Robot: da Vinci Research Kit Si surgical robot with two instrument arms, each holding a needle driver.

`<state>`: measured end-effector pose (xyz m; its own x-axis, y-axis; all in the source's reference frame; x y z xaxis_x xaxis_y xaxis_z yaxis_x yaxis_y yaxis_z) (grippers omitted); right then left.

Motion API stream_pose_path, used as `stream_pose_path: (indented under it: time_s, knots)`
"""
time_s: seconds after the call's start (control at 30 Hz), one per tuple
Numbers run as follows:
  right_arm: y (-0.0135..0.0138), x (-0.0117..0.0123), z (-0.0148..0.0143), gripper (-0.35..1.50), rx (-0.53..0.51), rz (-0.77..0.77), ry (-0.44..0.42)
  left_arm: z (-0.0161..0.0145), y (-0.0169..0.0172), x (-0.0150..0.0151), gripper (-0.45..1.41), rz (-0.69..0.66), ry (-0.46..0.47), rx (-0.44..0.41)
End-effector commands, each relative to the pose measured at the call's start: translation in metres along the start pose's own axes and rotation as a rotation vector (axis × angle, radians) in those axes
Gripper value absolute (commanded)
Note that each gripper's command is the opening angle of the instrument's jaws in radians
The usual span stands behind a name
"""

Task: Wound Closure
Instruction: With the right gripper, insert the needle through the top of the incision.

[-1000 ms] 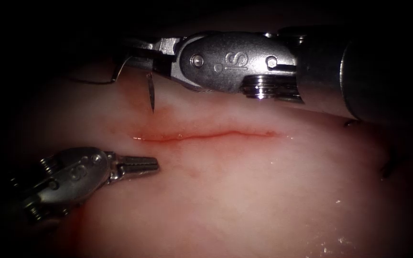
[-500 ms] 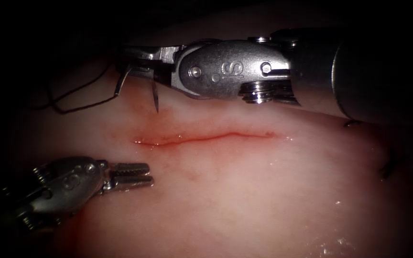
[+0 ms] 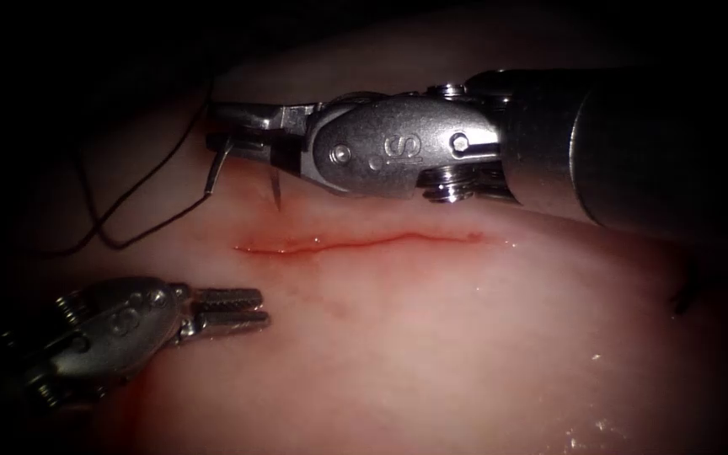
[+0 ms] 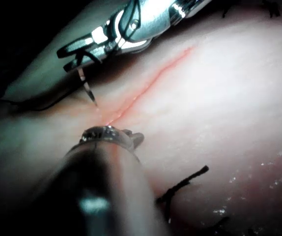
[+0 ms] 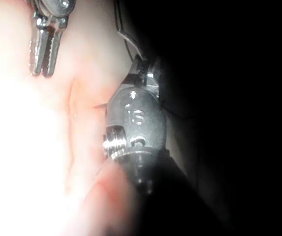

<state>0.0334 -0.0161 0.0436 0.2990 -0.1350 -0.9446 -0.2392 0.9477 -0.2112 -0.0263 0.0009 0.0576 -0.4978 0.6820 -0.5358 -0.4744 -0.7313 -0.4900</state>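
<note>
The cut runs across the tissue with red fluid along it. My right tool reaches in over the far side of the cut, its jaws shut on the curved needle near mid-curve. The needle is out of the tissue, its tip pointing down just beyond the cut's left end. From its tail, dark thread loops off to the left. My left tool lies near the tissue on the near side, left of the cut, jaws slightly open and holding nothing. The left wrist view shows the needle hanging above the cut.
Dark cut ends of thread lie at the tissue's right edge, with others seen from the left wrist. Red fluid stains the tissue beside my left tool. In the right wrist view the left tool's jaws lie beside the cut.
My left tool's jaws opened and it drew back down and left. The right tool shifted slightly with the needle, whose tip stays above the tissue. More thread came into view at the left.
</note>
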Motion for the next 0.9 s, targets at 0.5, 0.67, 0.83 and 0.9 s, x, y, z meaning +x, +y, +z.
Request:
stream_pose_path:
  time_s: [0.5, 0.67, 0.83, 0.9]
  knots:
    - [-0.0003, 0.0, 0.0015, -0.35, -0.002, -0.055, 0.01, 0.0004, -0.0002, 0.0008, -0.13, 0.001, 0.003, 0.004]
    - [-0.0013, -0.0004, 0.001, -0.35, 0.007, -0.068, 0.017, 0.0003, -0.0004, 0.0009, -0.11, -0.001, 0.002, 0.001]
    - [-0.0029, -0.0007, 0.0002, -0.35, 0.012, -0.097, 0.036, -0.0004, -0.0007, 0.001, -0.11, -0.002, 0.001, -0.006]
    - [-0.0037, -0.0009, -0.0002, -0.35, 0.017, -0.107, 0.047, -0.0007, -0.0009, 0.001, -0.13, -0.001, 0.0, -0.01]
